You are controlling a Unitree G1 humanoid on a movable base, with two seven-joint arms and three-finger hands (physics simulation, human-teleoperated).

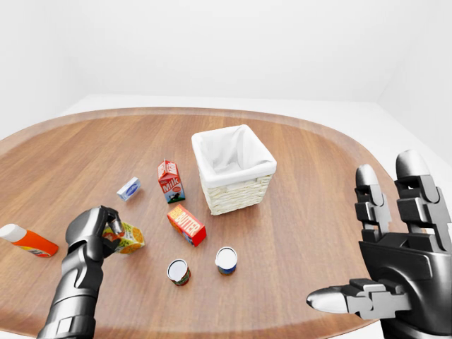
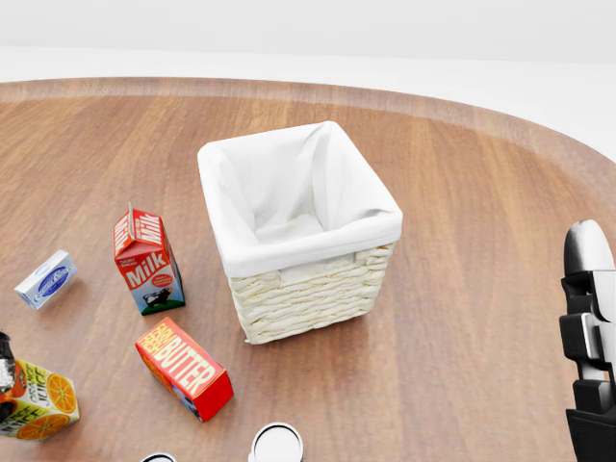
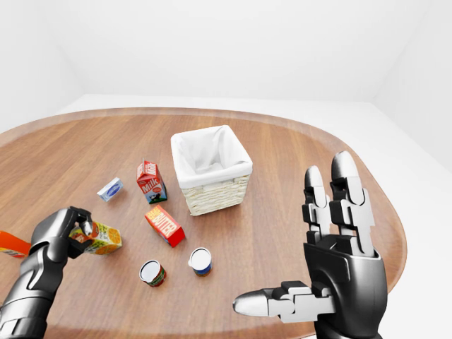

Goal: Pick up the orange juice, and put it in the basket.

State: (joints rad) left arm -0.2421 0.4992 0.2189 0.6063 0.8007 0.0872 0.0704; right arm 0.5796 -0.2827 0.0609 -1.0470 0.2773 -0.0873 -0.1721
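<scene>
— Left hand?
— Fingers clamped on the tilted orange juice, low left on the table, well apart from the basket.
— Right hand?
— Raised, fingers spread; the head view catches only its edge

Readable: "Milk" on the red milk carton, left of frame, and "BUTTER" on the red butter box below it; blue packet and juice carton print illegible

Cloth-lined wicker basket on smooth wooden table
</scene>
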